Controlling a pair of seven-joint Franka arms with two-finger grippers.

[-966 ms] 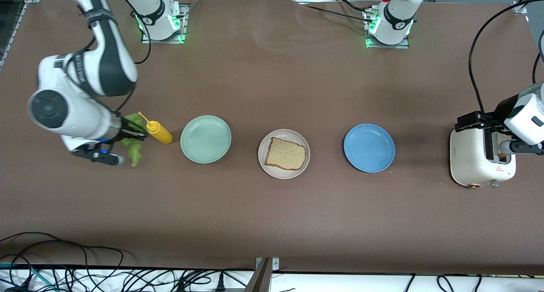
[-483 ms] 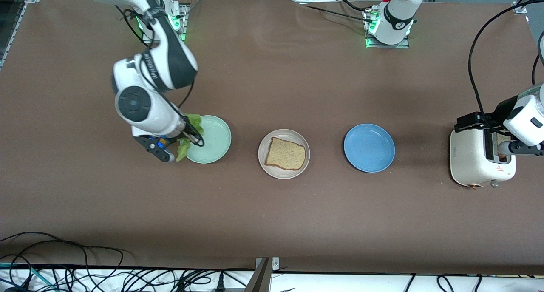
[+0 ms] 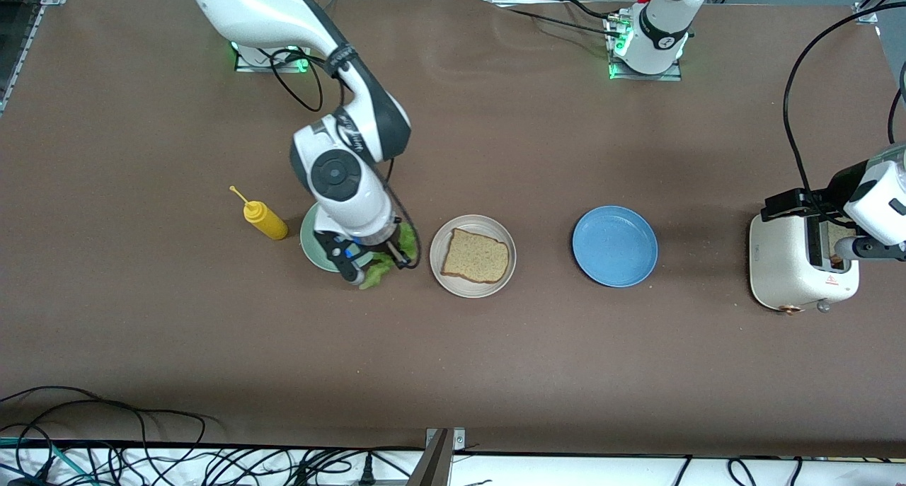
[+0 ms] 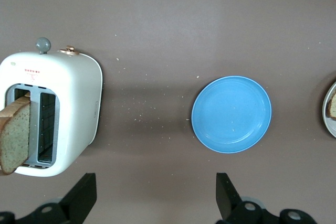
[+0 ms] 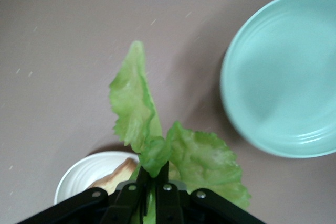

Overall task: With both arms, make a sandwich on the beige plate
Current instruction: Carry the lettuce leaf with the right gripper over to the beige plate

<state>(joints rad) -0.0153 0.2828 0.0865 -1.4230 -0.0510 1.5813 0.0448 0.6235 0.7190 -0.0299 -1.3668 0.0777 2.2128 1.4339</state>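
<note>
I see the brown table (image 3: 495,373) with the white toaster (image 3: 789,270) at the left arm's end, a bread slice (image 4: 14,135) standing up out of one of its slots. My left gripper (image 4: 156,203) hangs over the table just beside the toaster, fingers spread wide and empty. The blue plate (image 3: 614,246), the beige plate (image 3: 473,288) and the mint-green plate (image 3: 310,242) sit in a row, the beige one in the middle. One slice of brown bread (image 3: 476,257) lies flat on the beige plate. My right gripper (image 3: 375,256) is over the gap between the mint-green and beige plates, fingers pinched tight on a lettuce leaf (image 5: 157,140). A yellow squeeze bottle (image 3: 263,219) lies just beside the mint-green plate, toward the right arm's end
</note>
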